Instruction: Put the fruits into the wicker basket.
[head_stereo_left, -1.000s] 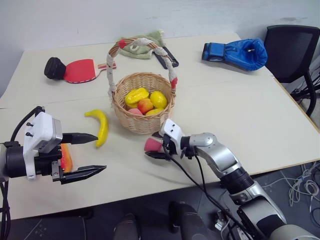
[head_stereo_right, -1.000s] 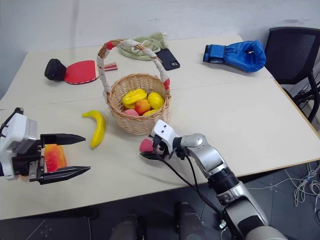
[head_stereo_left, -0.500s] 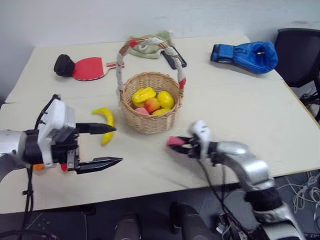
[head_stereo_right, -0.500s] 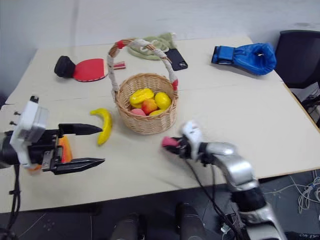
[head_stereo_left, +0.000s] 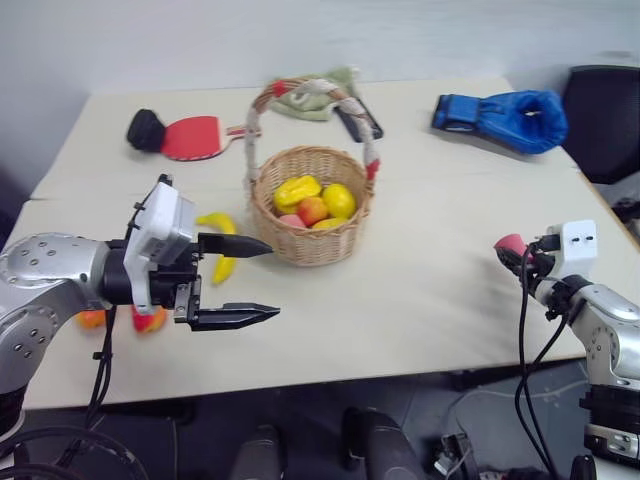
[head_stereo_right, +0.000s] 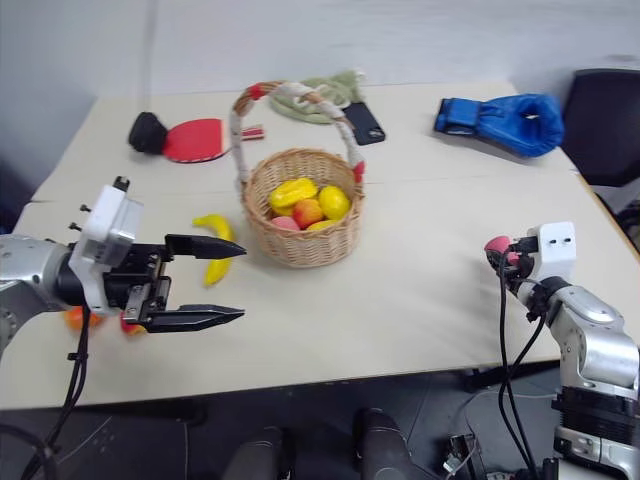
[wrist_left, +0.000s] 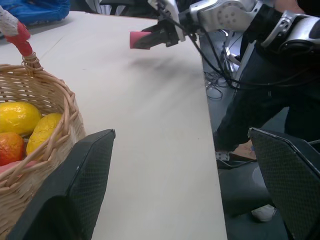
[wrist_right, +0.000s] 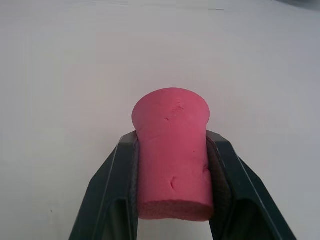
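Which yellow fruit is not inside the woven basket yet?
The curved yellow banana. It lies on the table left of the round wicker basket, while the other yellow fruits sit inside it.

The round tan wicker basket (head_stereo_right: 300, 228) stands upright near the middle of the table, toward its far edge, its tall arched handle (head_stereo_right: 300, 98) wrapped in white cloth with red ends. Inside lie yellow fruits (head_stereo_right: 292, 192) and an orange-red one (head_stereo_right: 308, 212). A curved yellow banana (head_stereo_right: 213, 247) lies flat on the table just beside the basket on its left. A red-orange mango (head_stereo_left: 150, 319), partly hidden, lies nearer the table's front left edge.
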